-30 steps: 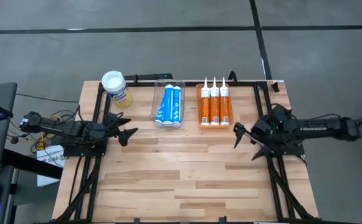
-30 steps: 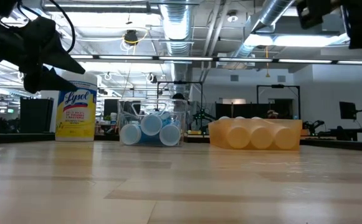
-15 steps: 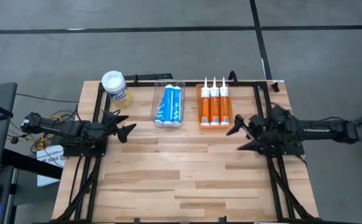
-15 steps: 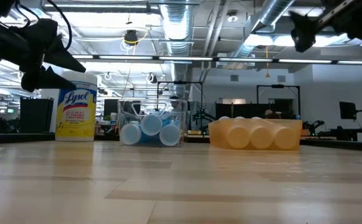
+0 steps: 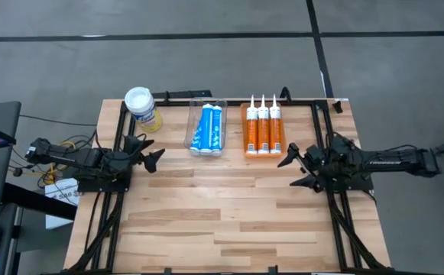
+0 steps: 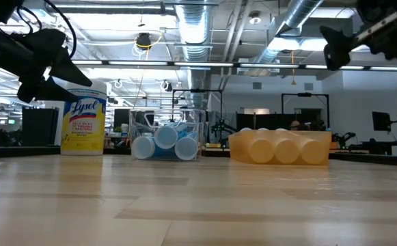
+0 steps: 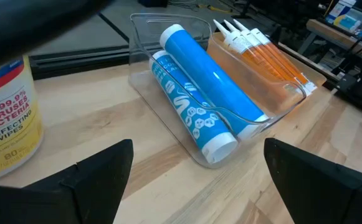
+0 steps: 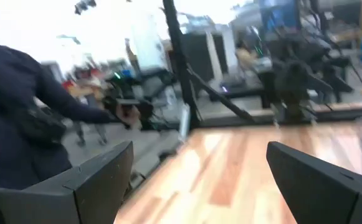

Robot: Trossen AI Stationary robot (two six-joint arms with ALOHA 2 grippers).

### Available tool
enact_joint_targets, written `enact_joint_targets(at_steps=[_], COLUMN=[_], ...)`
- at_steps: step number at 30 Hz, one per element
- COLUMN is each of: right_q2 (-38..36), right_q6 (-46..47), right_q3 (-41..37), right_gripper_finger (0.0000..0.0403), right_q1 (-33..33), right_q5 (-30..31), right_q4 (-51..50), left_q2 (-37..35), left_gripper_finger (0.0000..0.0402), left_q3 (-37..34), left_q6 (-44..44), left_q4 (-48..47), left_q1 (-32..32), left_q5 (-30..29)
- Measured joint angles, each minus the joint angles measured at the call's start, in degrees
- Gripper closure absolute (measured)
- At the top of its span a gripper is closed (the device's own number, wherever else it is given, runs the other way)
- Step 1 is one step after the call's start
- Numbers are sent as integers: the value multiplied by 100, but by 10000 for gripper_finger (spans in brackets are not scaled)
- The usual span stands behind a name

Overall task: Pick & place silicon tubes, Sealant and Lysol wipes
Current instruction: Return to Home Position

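Off to one side of the left gripper [image 5: 151,153], not between its fingers, stand the Lysol wipes [image 5: 140,108]: near, but out of the line along which the jaws face. Those jaws are spread wide and hold nothing. They look toward the transparent bin [image 5: 190,126], where the blue sealant tubes [image 5: 207,128] lie with their long axes running away from the jaws. The canister is upright, lid on top, so its long axis is vertical and crosses the level line of the fingers. It stands apart from the bin, with bare table [image 5: 229,221] between the two.

The right gripper [image 5: 288,173] is raised at the far side, its jaws spread and empty as well. The orange silicone tubes [image 5: 262,130] in their orange tray [image 6: 280,149] lie just ahead of it and to one side. The bin and the tray both stand between it and the wipes, so the canister is well apart from the right jaws.

By my reading the left arm is plainly the nearer one for the wipes (the only task item not in a container). It would need to turn its jaws sideways toward the canister before closing in. The body is stubby and broad, so the fingers should meet its round side low on the label, spread about as wide as they are now. Where the wipes are meant to go I cannot tell.
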Motion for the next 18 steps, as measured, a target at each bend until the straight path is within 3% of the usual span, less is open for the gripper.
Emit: enact_joint_targets(at_steps=[4,8,18], right_q2=[-183,-344,-346], right_q6=[476,994,992], right_q3=[-625,-618,-618], right_gripper_finger=[44,44,44], right_q1=[-230,-587,-895], right_q5=[-120,1,29], right_q4=[1055,530,378], left_q2=[0,0,0], left_gripper_finger=[46,46,46], left_q3=[0,0,0], left_q6=[123,179,-170], left_q4=[-12,-27,-397], left_q1=[0,0,0], left_q5=[-4,-55,-36])
